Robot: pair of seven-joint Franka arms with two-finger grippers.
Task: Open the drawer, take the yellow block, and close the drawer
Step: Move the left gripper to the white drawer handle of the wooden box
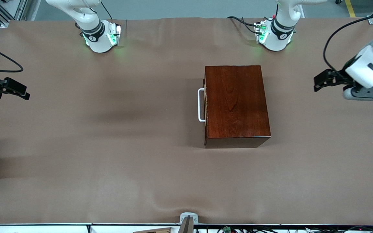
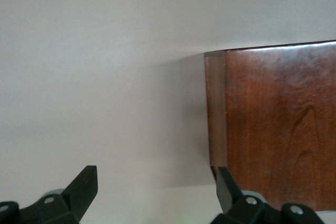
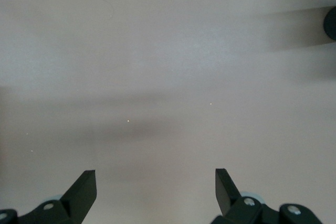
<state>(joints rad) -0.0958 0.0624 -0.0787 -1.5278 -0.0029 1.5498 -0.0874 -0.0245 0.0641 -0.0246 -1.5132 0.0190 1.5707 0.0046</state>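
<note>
Fingers: both pairs spread wide, holding nothing. Right gripper [image 3: 155, 192] hangs over bare cloth at its end of the table; left gripper [image 2: 157, 192] over cloth beside the box [image 1: 236, 105]. Drawer [image 1: 205, 106] shut, handle [image 1: 201, 105] toward the right arm. Yellow block unseen. Step: none begun. You hook that handle first; nothing blocks it.

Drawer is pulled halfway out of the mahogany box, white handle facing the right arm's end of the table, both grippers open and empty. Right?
Not quite: the drawer is shut, its front flush with the box, as the front view shows. The white handle does face the right arm's end, and the left gripper and right gripper are open and empty.
</note>
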